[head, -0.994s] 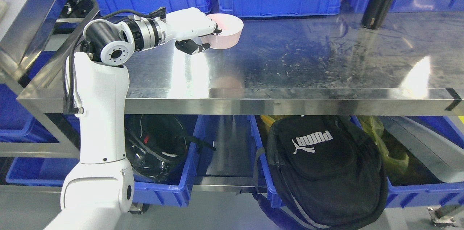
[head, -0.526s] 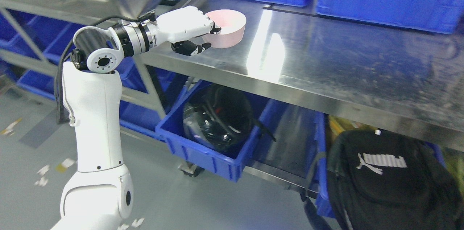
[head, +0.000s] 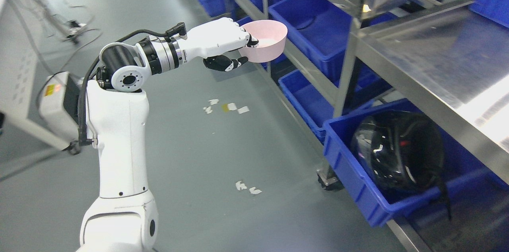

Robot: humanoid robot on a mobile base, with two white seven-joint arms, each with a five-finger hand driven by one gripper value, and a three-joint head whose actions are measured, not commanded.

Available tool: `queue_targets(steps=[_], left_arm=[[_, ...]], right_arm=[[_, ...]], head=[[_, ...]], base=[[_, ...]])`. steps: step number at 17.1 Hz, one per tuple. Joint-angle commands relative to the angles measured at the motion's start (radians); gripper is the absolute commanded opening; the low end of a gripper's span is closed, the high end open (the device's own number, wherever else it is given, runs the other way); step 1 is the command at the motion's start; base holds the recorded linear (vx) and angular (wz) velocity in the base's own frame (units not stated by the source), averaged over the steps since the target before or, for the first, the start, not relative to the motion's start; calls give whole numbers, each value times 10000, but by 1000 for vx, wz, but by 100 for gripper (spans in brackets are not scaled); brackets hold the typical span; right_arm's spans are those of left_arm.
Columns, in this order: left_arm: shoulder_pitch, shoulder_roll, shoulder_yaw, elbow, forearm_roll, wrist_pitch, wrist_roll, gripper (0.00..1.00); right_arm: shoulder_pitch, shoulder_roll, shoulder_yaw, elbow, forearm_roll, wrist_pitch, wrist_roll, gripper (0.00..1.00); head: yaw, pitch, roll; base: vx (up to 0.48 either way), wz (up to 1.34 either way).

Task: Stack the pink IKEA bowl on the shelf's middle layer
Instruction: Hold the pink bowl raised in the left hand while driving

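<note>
My left hand is shut on the near rim of a pink bowl and holds it level in the air. The bowl hangs over the grey floor, just left of the steel shelf rack and apart from it. The bowl's inside looks empty. My left arm rises from the lower left and bends at the elbow toward the bowl. The right hand does not show.
Blue bins line the rack's lower levels. One blue bin at lower right holds a black helmet. A steel tabletop runs along the right. Paper scraps lie on the floor. A white cabinet stands at left.
The whole view has swung left, so the camera has turned. The bowl is still in my left hand, which is no longer over the steel tabletop but out over the floor beside the rack.
</note>
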Motion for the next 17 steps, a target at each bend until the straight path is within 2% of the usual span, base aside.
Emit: queue_targets(steps=[1,12,17], left_arm=[[58,-164,-304,-272,34,1,35,0],[12,-164,-303,-502,34,1,51,0],[-18,-164,-334,-563,34,1,51,0]], right_arm=[[234,-175,0,-174,0,7,22,100],[234,-175,0,-174,0,7,22,100],[234,-175,0,-174,0,7,22,100]], head=[[0,0,0],[0,1,0],[0,1,0]], base=[[-5,1213],[77,609],[116,302]])
